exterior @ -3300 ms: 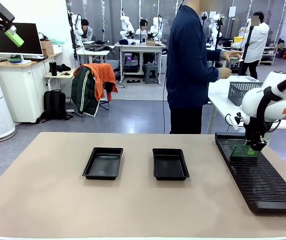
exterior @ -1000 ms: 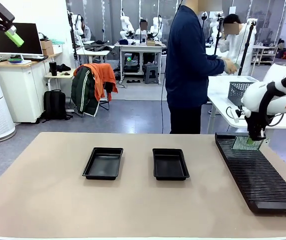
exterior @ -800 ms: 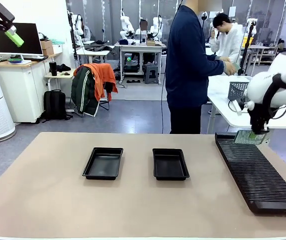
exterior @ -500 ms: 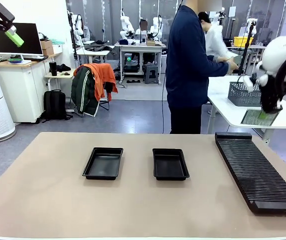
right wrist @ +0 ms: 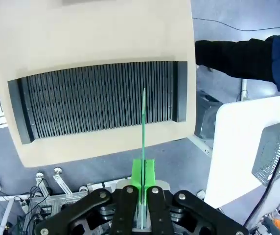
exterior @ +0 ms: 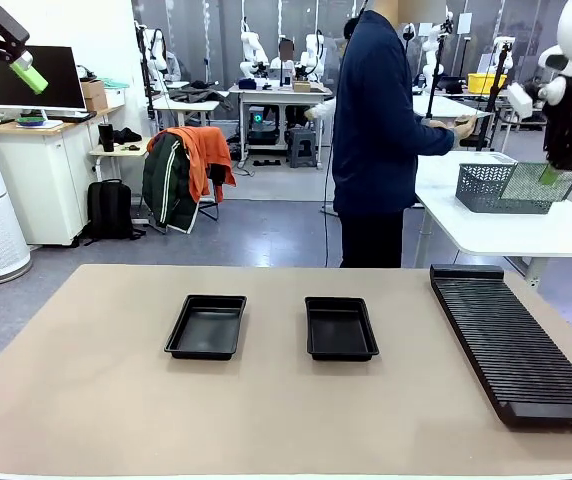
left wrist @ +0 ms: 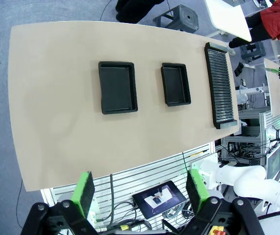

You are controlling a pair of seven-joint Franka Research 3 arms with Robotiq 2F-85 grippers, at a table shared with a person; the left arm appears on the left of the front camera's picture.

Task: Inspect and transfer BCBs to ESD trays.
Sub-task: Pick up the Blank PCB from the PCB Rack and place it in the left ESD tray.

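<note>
Right claw (right wrist: 143, 172) clenched on a circuit board (right wrist: 143, 120), green pads (right wrist: 137, 171) pressed to both faces at its near edge. Board seen edge-on in the right wrist view: thin pale-green line running straight away from the claw, slotted rack (right wrist: 96, 98) far below it, no contact. In the front view, claw high at the right edge of the picture, well above the desk (exterior: 266, 420); board just below the fingertips, overlapping the grey mesh basket (exterior: 481, 188) on the white side table (exterior: 486, 235) beyond. Rack lying lengthwise along the right side of the desk. One black tray (exterior: 206, 326) left of centre, second black tray (exterior: 340, 328) beside it to the right, a gap between them, both flat on the desk and well apart from the board. Left claw (exterior: 3, 90) released, fingers spread wide, high at the top left, gripping nothing; its wrist view looking down on both trays and the rack. Person (exterior: 376, 130) standing at the far side of the desk, one arm stretched toward the side table.
</note>
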